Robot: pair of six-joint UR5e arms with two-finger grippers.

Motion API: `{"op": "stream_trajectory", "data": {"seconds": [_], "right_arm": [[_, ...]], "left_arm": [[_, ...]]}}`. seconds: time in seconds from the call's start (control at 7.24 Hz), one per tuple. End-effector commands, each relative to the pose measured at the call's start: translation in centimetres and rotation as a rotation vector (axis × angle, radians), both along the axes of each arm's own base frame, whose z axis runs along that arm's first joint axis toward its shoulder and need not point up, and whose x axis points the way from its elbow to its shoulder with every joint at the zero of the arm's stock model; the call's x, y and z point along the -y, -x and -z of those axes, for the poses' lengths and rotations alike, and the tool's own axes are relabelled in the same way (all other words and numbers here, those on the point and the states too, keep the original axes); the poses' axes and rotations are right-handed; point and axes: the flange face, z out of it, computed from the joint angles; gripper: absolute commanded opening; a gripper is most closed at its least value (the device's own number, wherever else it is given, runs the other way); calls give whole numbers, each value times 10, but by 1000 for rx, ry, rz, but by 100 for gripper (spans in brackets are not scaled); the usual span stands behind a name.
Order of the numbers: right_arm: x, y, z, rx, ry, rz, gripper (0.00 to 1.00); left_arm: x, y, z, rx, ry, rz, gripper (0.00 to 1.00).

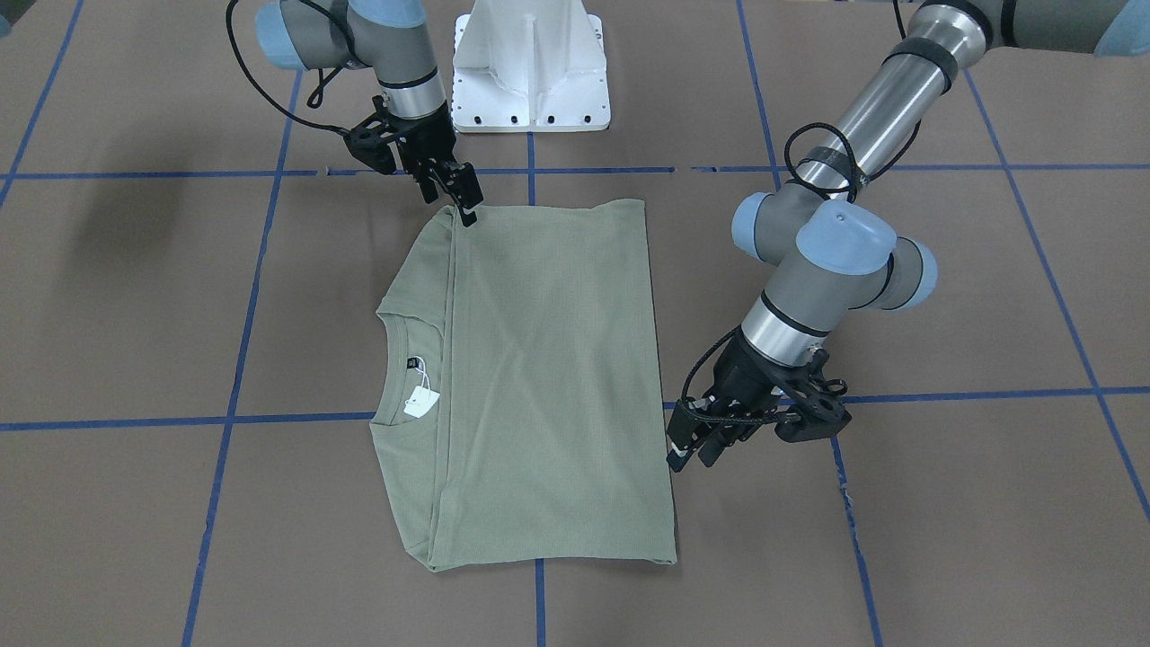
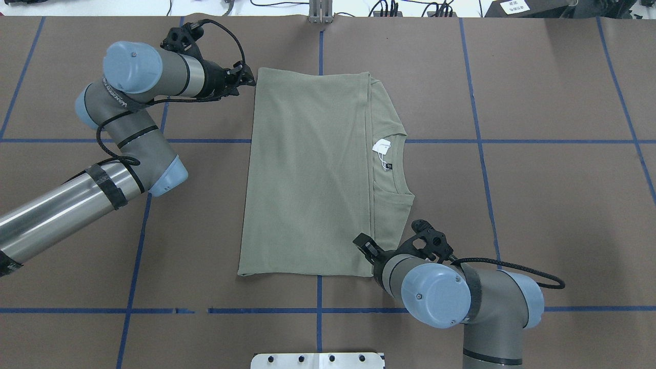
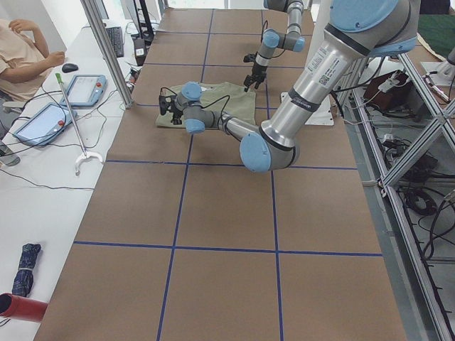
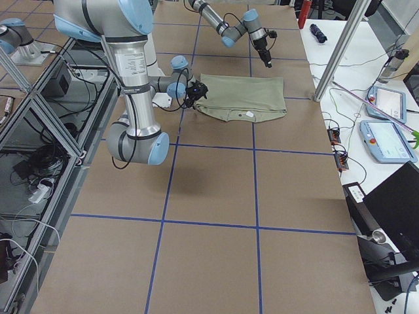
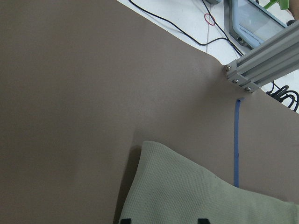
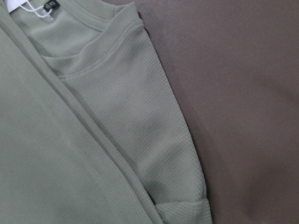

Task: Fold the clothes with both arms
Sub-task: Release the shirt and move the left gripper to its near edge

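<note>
At the shirt's corner farthest from the robot, on its left side, the left pincer sits low over the desk. Its jaws are spread apart. The wrist view shows its two fingertips at the bottom edge, with the cloth corner lying flat between them and nothing gripped. The right pincer points down at the near corner on the robot's right, touching or just above the cloth. It stands open, though I cannot tell how wide, and its own wrist view shows only fabric and desk.

Between the two pincers the pale sage-green shirt lies flat on the brown desk. It is folded into a rough rectangle, with one broad flap laid over the body. The flap's straight edge runs just beside the round neck, which faces the robot's right. A white hang tag rests inside the collar.

Blue tape lines cross the desk in a grid. The white pedestal base stands behind the shirt, between the arms.
</note>
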Motion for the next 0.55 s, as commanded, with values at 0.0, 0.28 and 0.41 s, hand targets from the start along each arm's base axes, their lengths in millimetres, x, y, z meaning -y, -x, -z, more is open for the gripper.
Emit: {"op": "stream_trajectory", "data": {"seconds": [0.0,0.28,0.41], "right_arm": [[0,3,-4,-10,4,4,98],[0,4,1,-2,3,3,66],[-1,7,-3,-18,6,4,59]], "left_arm": [[-1,1,1,-2,-2,0,56],[-1,1,1,-2,-2,0,56],[-2,2,4,-6,-5,0,56]]}}
